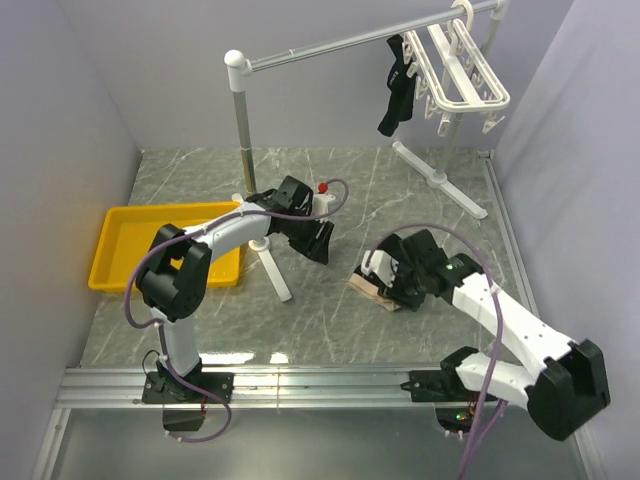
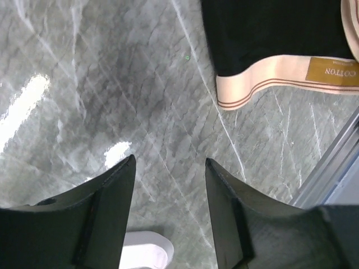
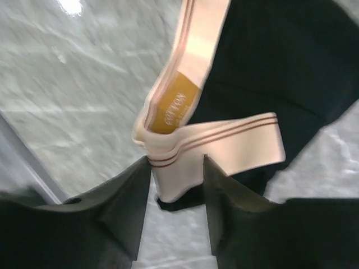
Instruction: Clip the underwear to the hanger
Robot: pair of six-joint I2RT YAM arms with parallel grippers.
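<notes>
The underwear, black with a tan waistband, lies bunched on the marble table under my right gripper. In the right wrist view the folded waistband sits between the jaws of my right gripper, which are opening. My left gripper hangs open and empty over bare table to the left. In the left wrist view my left gripper is short of the underwear at top right. The white hanger hangs from the rail at the back right.
The grey rail stand has white feet under my left arm, and one foot shows in the left wrist view. A small black garment hangs beside the hanger. A yellow tray sits at the left.
</notes>
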